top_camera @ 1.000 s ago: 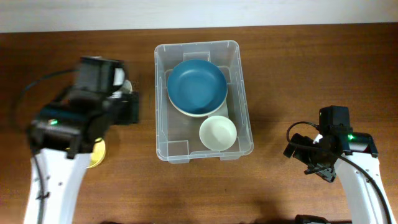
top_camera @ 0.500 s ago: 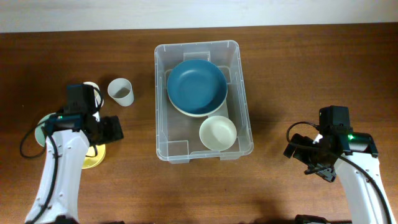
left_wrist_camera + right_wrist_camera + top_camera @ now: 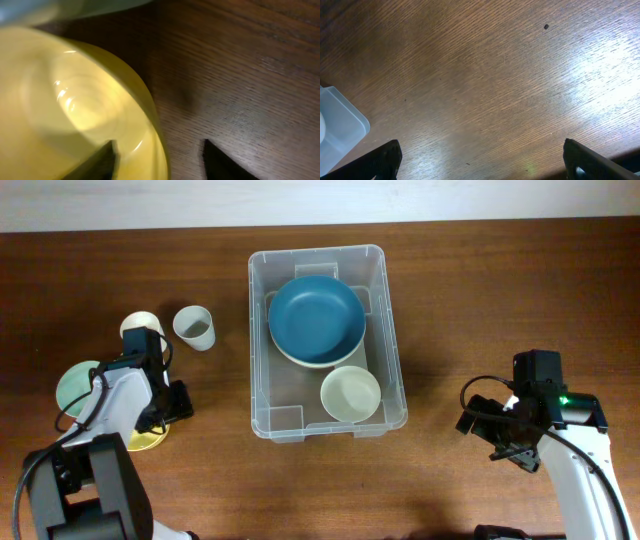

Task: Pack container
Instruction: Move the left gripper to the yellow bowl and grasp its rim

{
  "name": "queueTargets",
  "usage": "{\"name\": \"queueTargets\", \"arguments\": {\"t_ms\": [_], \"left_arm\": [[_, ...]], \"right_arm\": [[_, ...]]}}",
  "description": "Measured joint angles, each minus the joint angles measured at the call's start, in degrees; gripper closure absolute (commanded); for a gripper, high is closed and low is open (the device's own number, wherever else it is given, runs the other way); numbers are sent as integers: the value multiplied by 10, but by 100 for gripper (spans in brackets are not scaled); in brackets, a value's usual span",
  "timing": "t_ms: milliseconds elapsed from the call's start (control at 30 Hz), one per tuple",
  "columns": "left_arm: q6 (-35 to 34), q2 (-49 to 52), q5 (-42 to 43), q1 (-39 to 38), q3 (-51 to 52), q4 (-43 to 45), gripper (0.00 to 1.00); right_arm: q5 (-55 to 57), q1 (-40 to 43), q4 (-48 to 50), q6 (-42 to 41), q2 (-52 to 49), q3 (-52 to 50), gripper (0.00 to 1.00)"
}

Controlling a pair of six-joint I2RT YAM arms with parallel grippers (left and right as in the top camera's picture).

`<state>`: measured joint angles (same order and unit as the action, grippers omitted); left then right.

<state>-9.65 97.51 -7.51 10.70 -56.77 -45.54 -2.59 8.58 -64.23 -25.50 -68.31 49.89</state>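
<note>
Sitting mid-way along the brown wooden desk (image 3: 480, 280), the large clear rectangular plastic container (image 3: 285, 390) holds a round dark-blue bowl (image 3: 316, 318) at its far end and a smaller cream bowl (image 3: 350, 393) at its near end. To the container's left, the left tool (image 3: 161, 161) has its fingers apart, straddling the rim of a yellow plastic bowl (image 3: 60, 100), one inside and one outside, beside a pale green dish (image 3: 75, 385). To the container's right, the right tool (image 3: 485, 162) hangs spread wide over the desk, gripping nothing.
</note>
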Motion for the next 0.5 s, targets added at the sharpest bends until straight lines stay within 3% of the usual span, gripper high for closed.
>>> {"name": "queueTargets", "arguments": {"t_ms": [133, 233, 500], "left_arm": [[-3, 0, 6, 0, 0, 0, 83], [-4, 0, 9, 0, 0, 0, 100], [-3, -7, 4, -3, 0, -6, 100]], "right_arm": [[0, 0, 0, 0, 0, 0, 1], [0, 0, 0, 0, 0, 0, 1], [0, 0, 0, 0, 0, 0, 1]]}}
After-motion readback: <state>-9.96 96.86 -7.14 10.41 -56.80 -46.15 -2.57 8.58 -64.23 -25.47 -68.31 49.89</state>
